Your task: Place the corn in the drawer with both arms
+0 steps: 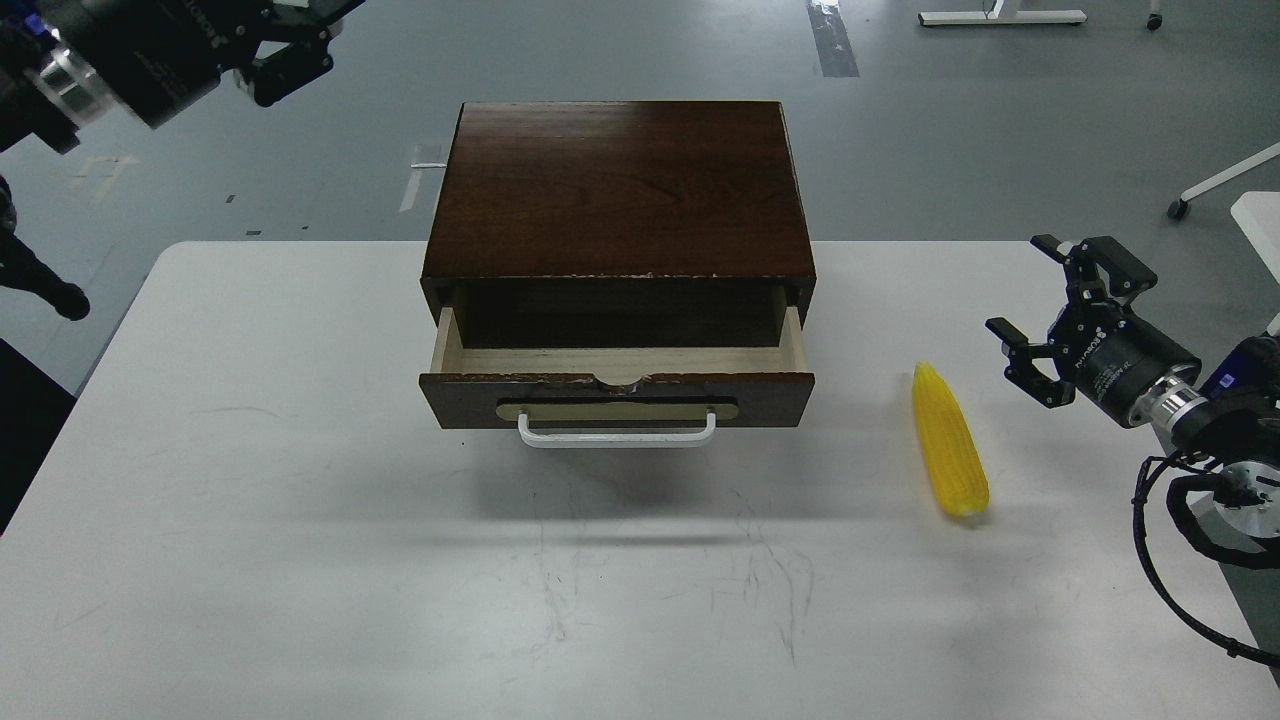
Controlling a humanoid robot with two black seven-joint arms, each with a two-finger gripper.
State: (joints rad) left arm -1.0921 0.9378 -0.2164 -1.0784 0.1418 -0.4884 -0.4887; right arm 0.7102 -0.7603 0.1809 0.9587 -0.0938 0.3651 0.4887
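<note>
The yellow corn [950,440] lies on the white table [250,520], right of the cabinet, its pointed tip toward the far side. The dark brown drawer [615,398] is pulled partly out, and its pale wood inside is bare. Its white bar handle [617,434] faces me. My right gripper [1035,320] is open and empty, just right of the corn's tip, above the table. My left gripper [295,45] is high at the top left, far from the drawer, with its fingers spread and holding nothing.
The dark brown cabinet [620,190] stands at the table's far middle. A black cable [1165,560] loops from the right arm near the table's right edge. Grey floor lies beyond the table.
</note>
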